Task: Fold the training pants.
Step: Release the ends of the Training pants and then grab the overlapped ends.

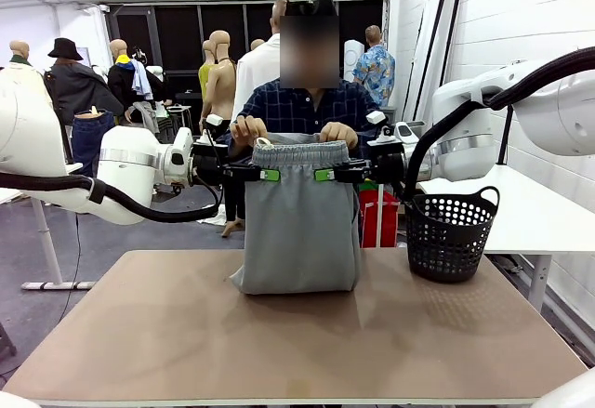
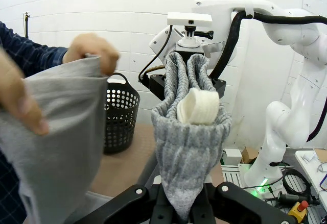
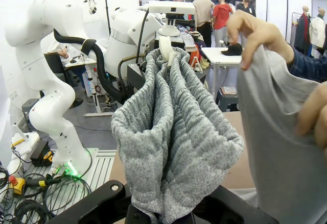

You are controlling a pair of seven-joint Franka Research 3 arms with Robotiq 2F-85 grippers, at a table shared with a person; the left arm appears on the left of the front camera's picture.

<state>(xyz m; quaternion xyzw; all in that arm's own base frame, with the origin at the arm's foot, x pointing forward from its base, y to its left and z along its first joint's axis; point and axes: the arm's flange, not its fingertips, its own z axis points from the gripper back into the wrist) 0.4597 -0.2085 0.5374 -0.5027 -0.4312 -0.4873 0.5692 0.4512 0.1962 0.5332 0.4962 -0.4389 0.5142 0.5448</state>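
Observation:
The light grey training pants (image 1: 297, 231) hang folded over the middle of the table, lower end resting on the tabletop. My left gripper (image 1: 265, 175) is shut on the left end of the gathered waistband (image 1: 299, 154), and my right gripper (image 1: 327, 175) is shut on its right end. The person's hands (image 1: 247, 129) hold the back of the pants at the top. In the left wrist view the bunched waistband (image 2: 188, 147) and white drawstring (image 2: 199, 105) rise from my gripper (image 2: 180, 208). In the right wrist view the waistband (image 3: 173, 132) rises from my gripper (image 3: 168, 215).
A black perforated basket (image 1: 449, 231) stands on the table's right side, close to the right arm. The brown tabletop (image 1: 279, 343) is bare in front of the pants. A white table (image 1: 521, 204) stands beyond the right edge.

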